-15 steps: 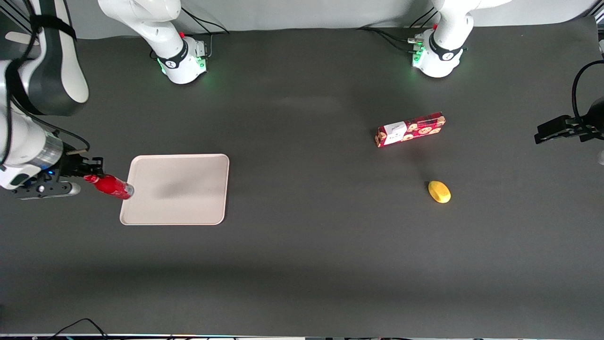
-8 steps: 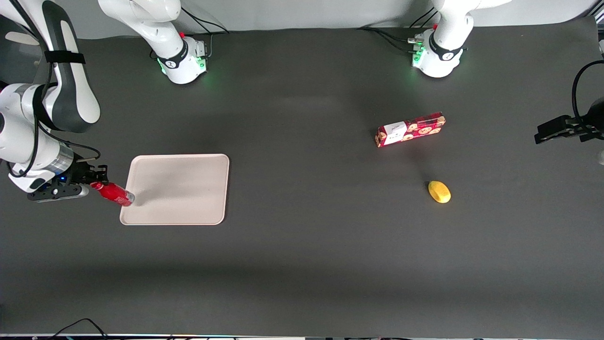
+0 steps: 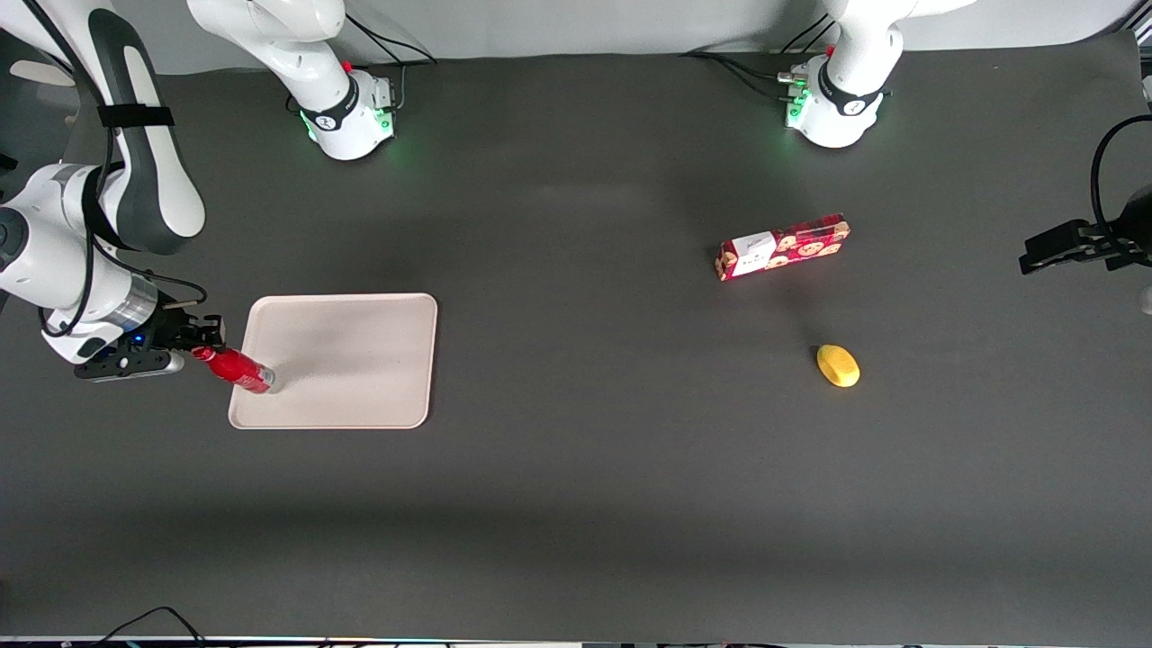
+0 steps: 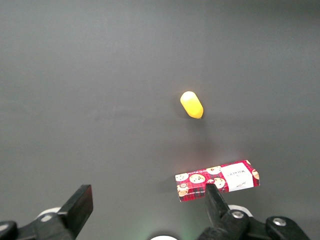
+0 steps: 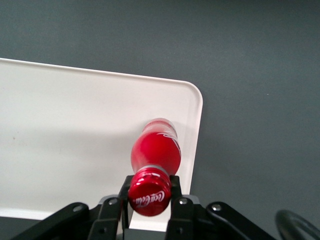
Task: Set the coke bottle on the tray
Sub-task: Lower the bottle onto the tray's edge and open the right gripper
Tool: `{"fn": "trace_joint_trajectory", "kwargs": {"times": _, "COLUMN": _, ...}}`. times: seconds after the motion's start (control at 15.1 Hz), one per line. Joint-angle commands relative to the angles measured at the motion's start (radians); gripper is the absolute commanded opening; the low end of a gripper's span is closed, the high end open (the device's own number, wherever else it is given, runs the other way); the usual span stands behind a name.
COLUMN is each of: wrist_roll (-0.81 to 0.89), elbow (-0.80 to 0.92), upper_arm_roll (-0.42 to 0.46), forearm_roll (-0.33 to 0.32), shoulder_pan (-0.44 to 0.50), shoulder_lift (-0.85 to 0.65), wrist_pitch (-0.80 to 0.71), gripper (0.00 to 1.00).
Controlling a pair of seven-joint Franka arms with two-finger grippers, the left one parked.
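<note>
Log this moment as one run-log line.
gripper: shut on coke bottle at its neck | bottle: above tray near corner | release: not yet

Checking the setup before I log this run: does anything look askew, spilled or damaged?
Nothing is spilled or damaged. The coke bottle is capped, gripped at its neck by the gripper over the tray near one corner. The cookie box lies slightly skewed, and a yellow lemon-like fruit sits loose nearer the camera.
</note>
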Motion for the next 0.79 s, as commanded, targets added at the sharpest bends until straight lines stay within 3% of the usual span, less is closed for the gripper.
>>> {"fn": "trace_joint_trajectory", "kwargs": {"times": 0.0, "wrist_roll": -0.034, "elbow": -0.024, "upper_arm_roll": -0.002, "forearm_roll": 0.022, "shoulder_pan": 0.004, "shoulder_lift": -0.01, "wrist_pitch": 0.043, "gripper": 0.24}}
{"fn": "trace_joint_trajectory", "kwargs": {"times": 0.13, "wrist_roll": -0.035, "elbow": -0.029, "upper_arm_roll": -0.002, "forearm_roll": 0.022, "shoulder_pan": 0.004, "shoulder_lift": -0.001, "wrist_pitch": 0.055, "gripper": 0.38}}
{"fn": "trace_joint_trajectory", "kwargs": {"times": 0.4, "wrist_roll": -0.035, "elbow": -0.029, "upper_arm_roll": -0.002, "forearm_roll": 0.022, "shoulder_pan": 0.006, "shoulder_lift": 0.004, "wrist_pitch": 0.06, "gripper": 0.57}}
{"fn": "trace_joint_trajectory", "kwargs": {"times": 0.46, "wrist_roll": -0.035, "elbow": -0.029, "upper_arm_roll": -0.002, "forearm_roll": 0.021, "shoulder_pan": 0.006, "shoulder_lift": 0.004, "wrist_pitch": 0.06, "gripper": 0.68}}
{"fn": "trace_joint_trajectory", "kwargs": {"times": 0.6, "wrist_roll": -0.034, "elbow": -0.02, "upper_arm_roll": -0.001, "forearm_roll": 0.019, "shoulder_pan": 0.012, "shoulder_lift": 0.004, "wrist_pitch": 0.057, "gripper": 1.0}}
{"fn": "trace_joint_trajectory", "kwargs": {"times": 0.73, "wrist_roll": -0.019, "elbow": 0.023, "upper_arm_roll": -0.005, "forearm_roll": 0.019, "shoulder_pan": 0.047, "shoulder_lift": 0.007, "wrist_pitch": 0.049, "gripper": 1.0}}
